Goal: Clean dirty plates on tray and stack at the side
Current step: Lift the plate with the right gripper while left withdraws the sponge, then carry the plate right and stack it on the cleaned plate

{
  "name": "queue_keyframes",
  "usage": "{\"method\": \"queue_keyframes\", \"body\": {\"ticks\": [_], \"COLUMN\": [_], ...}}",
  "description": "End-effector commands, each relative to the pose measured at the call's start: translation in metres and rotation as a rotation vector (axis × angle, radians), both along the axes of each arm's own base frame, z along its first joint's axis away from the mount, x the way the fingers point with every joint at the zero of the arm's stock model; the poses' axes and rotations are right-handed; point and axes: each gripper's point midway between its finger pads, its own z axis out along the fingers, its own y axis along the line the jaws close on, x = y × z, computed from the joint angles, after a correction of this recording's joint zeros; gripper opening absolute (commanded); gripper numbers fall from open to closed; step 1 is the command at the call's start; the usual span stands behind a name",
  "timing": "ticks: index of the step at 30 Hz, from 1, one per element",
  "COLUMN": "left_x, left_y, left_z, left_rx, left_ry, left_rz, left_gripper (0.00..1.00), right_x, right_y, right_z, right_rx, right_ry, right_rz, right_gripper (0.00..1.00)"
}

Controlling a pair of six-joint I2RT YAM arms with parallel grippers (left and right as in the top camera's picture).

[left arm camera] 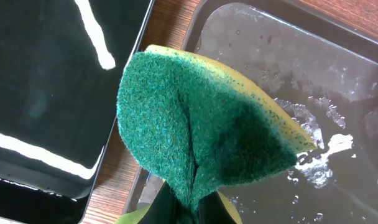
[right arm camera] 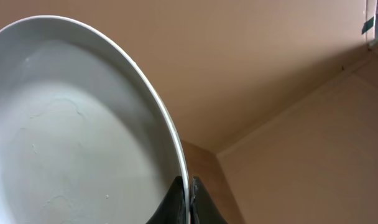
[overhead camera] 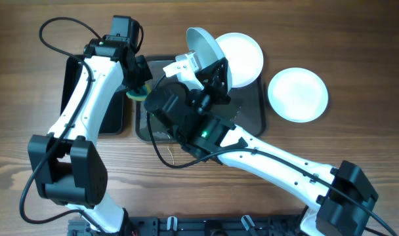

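Cleaning under way: the left gripper (left arm camera: 188, 208), its jaws pinched fully together on a folded green-and-yellow sponge (left arm camera: 201, 137), hangs over the gap between the black tray (left arm camera: 40, 93) at frame left and the wet dark-grey tray (left arm camera: 288, 68) at frame right. The right gripper (right arm camera: 188, 200), closed just as tightly on a rim, tips the held plate (right arm camera: 71, 137) up on edge above the upper middle of the overhead view. On its face we see water streaks but no green smear. Sponge and plate are near each other but apart.

Further out, a second white plate (overhead camera: 245, 56) rests at the dark-grey tray's upper right corner. A pale plate (overhead camera: 298, 95) lies alone on the table (overhead camera: 357, 52) just right of the tray, where we take the stack to begin.

We judge this to be the wiping step for the lifted plate. If it passes as clean, the next move calls for carrying it right and lowering it flat onto the pale plate. If not, the sponge must meet its face first.
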Motion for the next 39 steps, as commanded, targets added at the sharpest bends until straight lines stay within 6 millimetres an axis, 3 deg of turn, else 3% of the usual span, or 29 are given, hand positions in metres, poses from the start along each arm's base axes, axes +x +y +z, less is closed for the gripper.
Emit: {"method": "queue_keyframes", "body": {"ticks": [1,4,8,12,16,18,22,23,26,28,33,36,39], "left_x": [0.004,0.004,0.003,0.003,0.003,0.003,0.003,0.003,0.004,0.004,0.003,0.004,0.004], "left_y": [-0.002,-0.002,-0.002,-0.002,-0.002,-0.002,-0.003,-0.003,-0.003,-0.002,-0.003,-0.002,-0.003], "left_z": [0.006,0.006,0.006,0.006,0.006,0.006,0.006,0.006,0.006,0.006,0.006,0.006,0.006], "left_rx": [-0.007,-0.007,-0.007,-0.007,-0.007,-0.007,-0.011,-0.011,-0.011,-0.011,-0.011,-0.011,-0.011], "left_ry": [-0.019,-0.019,-0.018,-0.018,-0.018,-0.018,-0.018,-0.018,-0.018,-0.018,-0.018,-0.018,-0.018], "left_rz": [-0.017,-0.017,-0.017,-0.017,-0.017,-0.017,-0.018,-0.018,-0.018,-0.018,-0.018,-0.018,-0.018], "left_gripper": [0.04,0.04,0.04,0.04,0.04,0.04,0.04,0.04,0.04,0.04,0.04,0.04,0.04], "right_x": [-0.001,-0.002,0.002,0.009,0.021,0.029,0.047,0.049,0.051,0.046,0.027,0.02,0.018], "right_y": [0.001,0.01,0.012,0.007,-0.006,-0.028,-0.104,-0.119,-0.188,-0.234,-0.304,-0.324,-0.331], "right_z": [-0.015,-0.054,-0.108,-0.119,-0.096,-0.083,-0.066,-0.065,-0.074,-0.087,-0.132,-0.162,-0.189], "right_rx": [0.013,0.081,0.33,0.623,0.948,1.064,1.253,1.275,1.363,1.372,1.371,1.369,1.375], "right_ry": [0.034,0.16,0.389,0.52,0.602,0.607,0.55,0.536,0.465,0.431,0.44,0.487,0.543], "right_rz": [0.04,0.14,0.208,0.218,0.294,0.297,0.201,0.176,-0.02,-0.167,-0.451,-0.566,-0.631], "right_gripper": [0.04,0.04,0.04,0.04,0.04,0.04,0.04,0.04,0.04,0.04,0.04,0.04,0.04]}}
